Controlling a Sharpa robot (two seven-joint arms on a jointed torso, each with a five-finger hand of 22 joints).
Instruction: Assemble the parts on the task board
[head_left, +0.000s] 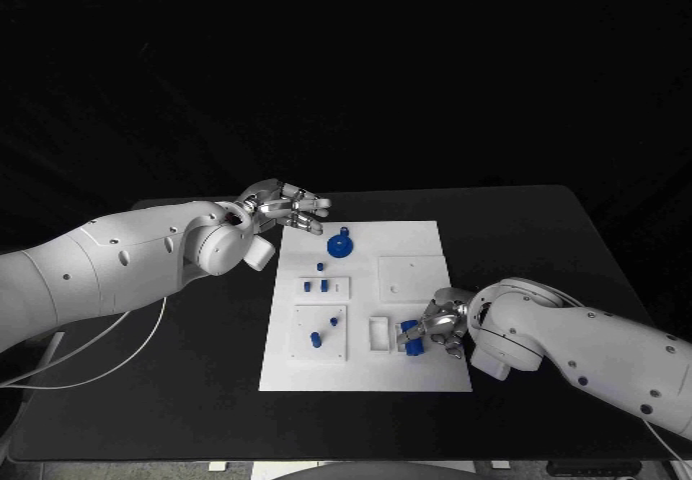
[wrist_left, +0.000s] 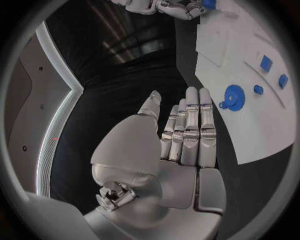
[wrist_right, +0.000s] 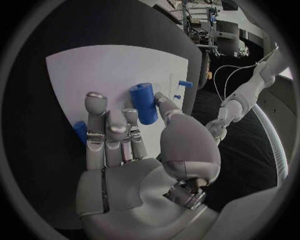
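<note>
Two hands are in my feeds, and they sit at opposite corners of the task board (head_left: 411, 240), the white plate lying mid-table on the black table (head_left: 548, 230). My right hand (head_left: 440, 325) is down at the board's near right corner, and in its wrist feed I see a blue cylinder (wrist_right: 145, 103) pinched between the thumb and the neighbouring fingers (wrist_right: 130, 117), held over the white surface; a second blue part (wrist_right: 80, 131) shows just past the outer fingers, and I cannot tell whether it is touched. From the head camera, blue bits (head_left: 411, 338) sit right under that hand beside a small white holder (head_left: 381, 333). My left hand (head_left: 284, 209) hovers at the far left corner of the board, fingers stretched out straight and side by side, thumb apart, holding nothing. The round blue gear-like part (head_left: 340, 244) lies on the board just beside those fingertips, not touching them. Two small blue blocks (head_left: 313, 287) sit mid-left on the board, well apart from both hands.
</note>
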